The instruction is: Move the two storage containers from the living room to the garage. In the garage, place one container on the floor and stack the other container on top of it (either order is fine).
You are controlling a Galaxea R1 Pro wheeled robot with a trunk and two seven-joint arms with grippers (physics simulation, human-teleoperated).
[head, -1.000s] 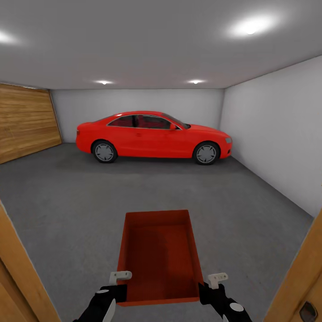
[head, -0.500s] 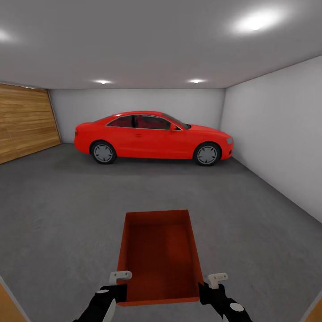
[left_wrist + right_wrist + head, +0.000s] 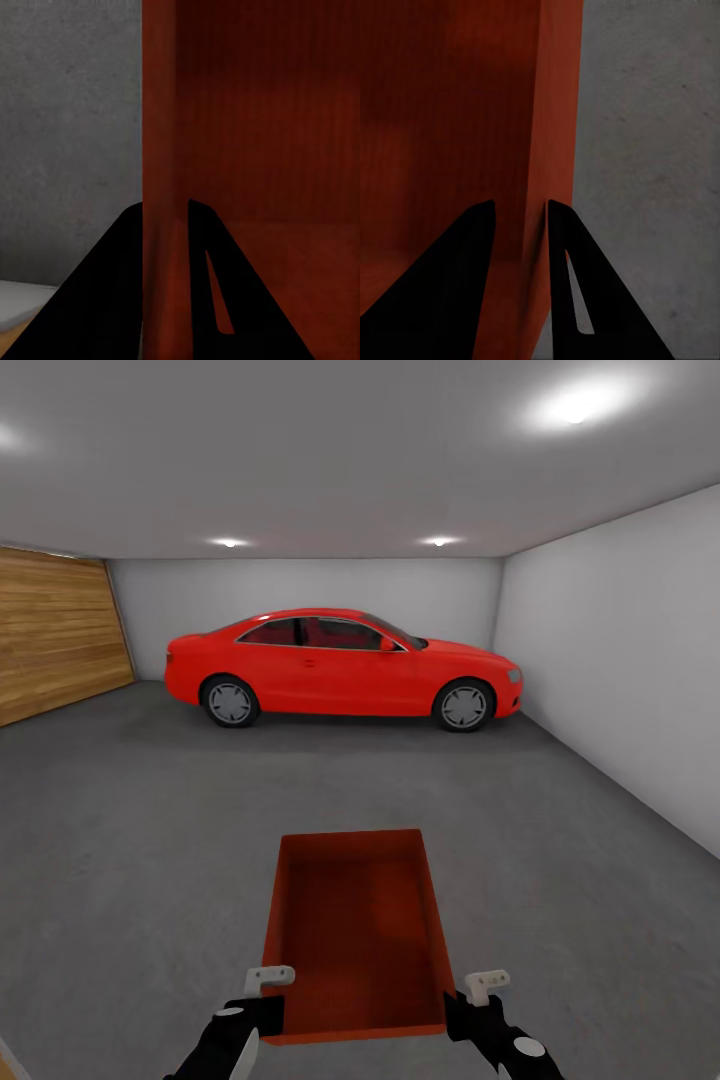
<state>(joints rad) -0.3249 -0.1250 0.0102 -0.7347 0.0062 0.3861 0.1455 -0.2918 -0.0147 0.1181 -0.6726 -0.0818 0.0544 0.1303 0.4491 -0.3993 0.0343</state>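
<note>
One big garage is showing in the head view, with white walls [image 3: 610,660], a grey ceiling [image 3: 340,450] with round lights glowing in it, and a wood-plank wall [image 3: 55,630] on the left side. Its dark grey floor [image 3: 150,810] is stretching far ahead. At the back a red car [image 3: 340,665] is sitting side-on, well away from the robot.

Close in front, an orange-red bin [image 3: 355,930] is hanging above the floor with its open top facing up and its long side pointing at the car. It is looking empty inside.

Both arms are holding it at the near corners. The left gripper [image 3: 165,217] is pinching the bin's left wall, one finger outside and one inside. The right gripper [image 3: 521,217] is pinching the right wall the same way. Each pair of black fingers is sitting narrow, tight against the thin wall, with grey floor showing past the wall's outer side.
</note>
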